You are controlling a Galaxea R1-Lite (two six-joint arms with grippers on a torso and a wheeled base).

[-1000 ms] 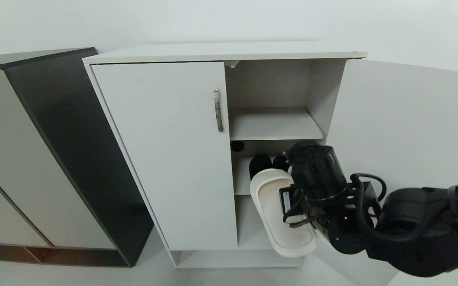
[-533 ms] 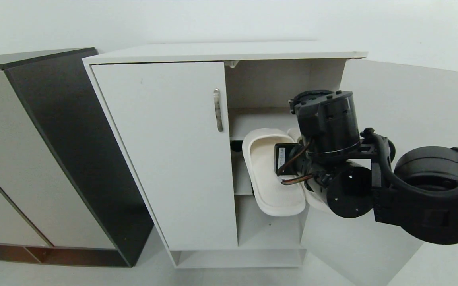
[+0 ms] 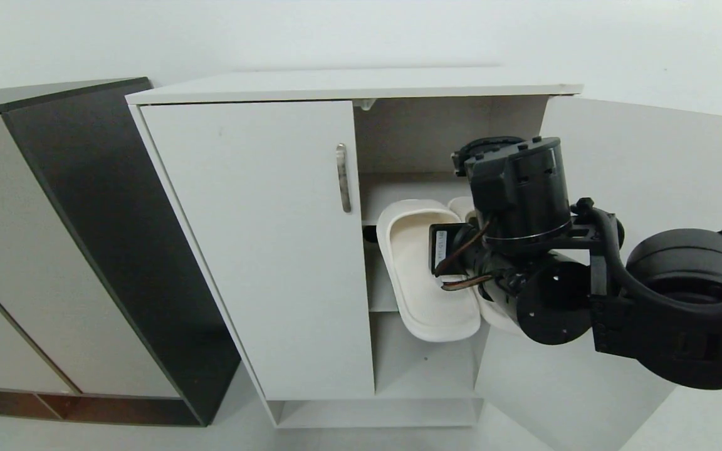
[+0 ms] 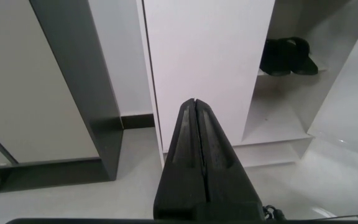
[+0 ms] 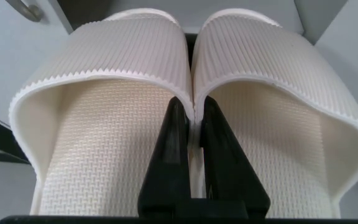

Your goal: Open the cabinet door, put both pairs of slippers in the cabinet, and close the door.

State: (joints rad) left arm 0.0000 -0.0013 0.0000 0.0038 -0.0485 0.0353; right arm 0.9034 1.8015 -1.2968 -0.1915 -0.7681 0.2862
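Note:
The white cabinet (image 3: 348, 84) has its left door (image 3: 254, 250) closed and its right door (image 3: 637, 188) swung open. My right gripper (image 5: 193, 115) is shut on the pair of white slippers (image 3: 420, 275), pinching the two inner edges together (image 5: 104, 143). The pair hangs toe-up in front of the open compartment, between the upper shelf (image 3: 398, 188) and the bottom one. A pair of black slippers (image 4: 288, 56) lies on the middle shelf. My left gripper (image 4: 194, 106) is shut and empty, low in front of the closed door.
A dark-sided cabinet (image 3: 104, 219) stands directly left of the white one. A metal handle (image 3: 342, 177) sits on the closed door's right edge. The open door stands out to the right of my right arm. Bare floor lies in front.
My right arm has lifted the white slippers from near the bottom compartment up to shelf height in front of the opening. The head camera has shifted slightly.

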